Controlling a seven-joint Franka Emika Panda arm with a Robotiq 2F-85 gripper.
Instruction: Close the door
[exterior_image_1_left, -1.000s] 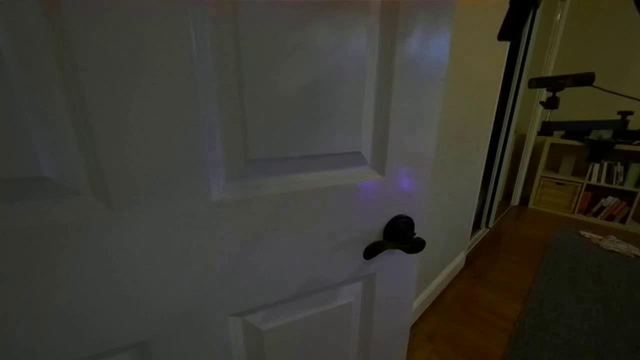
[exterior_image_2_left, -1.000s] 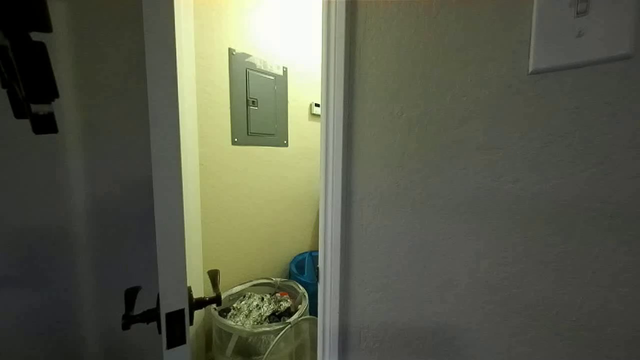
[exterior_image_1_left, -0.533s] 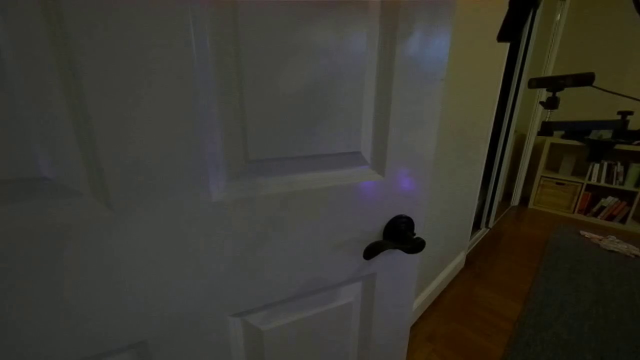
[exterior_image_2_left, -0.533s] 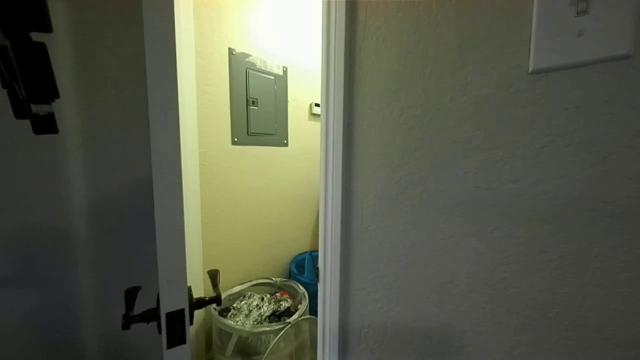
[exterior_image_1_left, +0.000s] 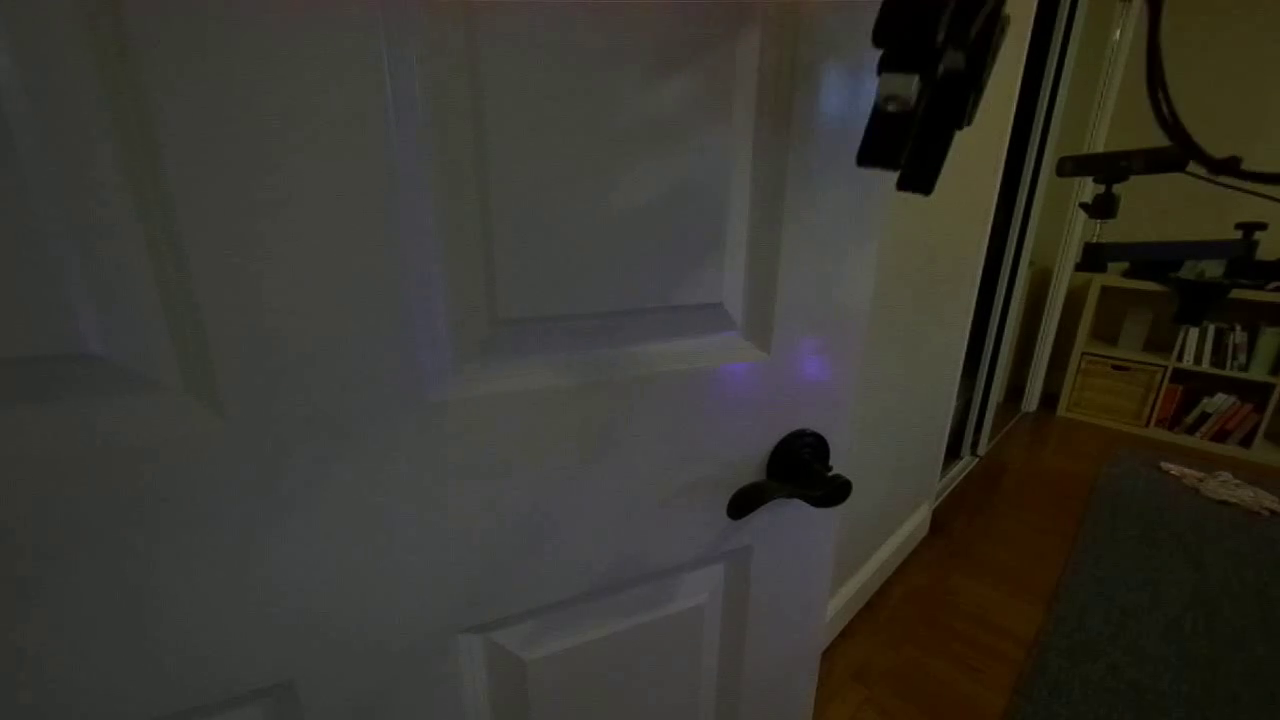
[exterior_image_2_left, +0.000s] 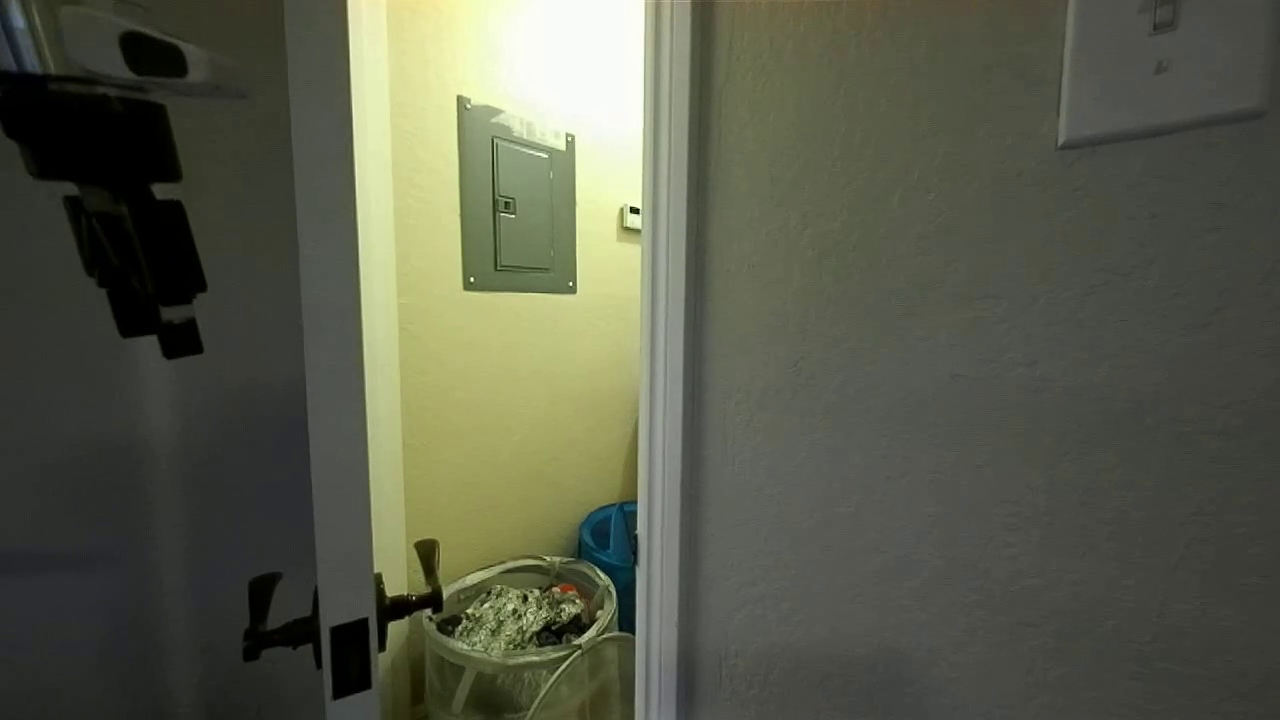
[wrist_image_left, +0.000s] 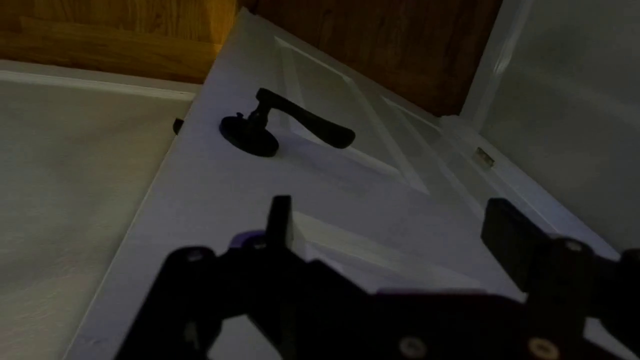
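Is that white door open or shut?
Open: in an exterior view, the free edge of the door stands away from the frame, and a grey wall panel shows through the gap.

Dim textured wall (exterior_image_2_left: 900, 360), wooden floor (exterior_image_1_left: 960, 580), bookshelf (exterior_image_1_left: 1168, 363)

The door (exterior_image_2_left: 225, 430) stands ajar, a dark lever handle (exterior_image_2_left: 410, 605) on each face. The claw (exterior_image_2_left: 158, 333) hangs before the door's shadowed face, above handle height. Right of the door, a grey panel (exterior_image_2_left: 520, 200) is fixed to a lit wall (exterior_image_2_left: 510, 400); low beyond the door stand a hamper (exterior_image_2_left: 480, 680) and a blue container (exterior_image_2_left: 604, 545).
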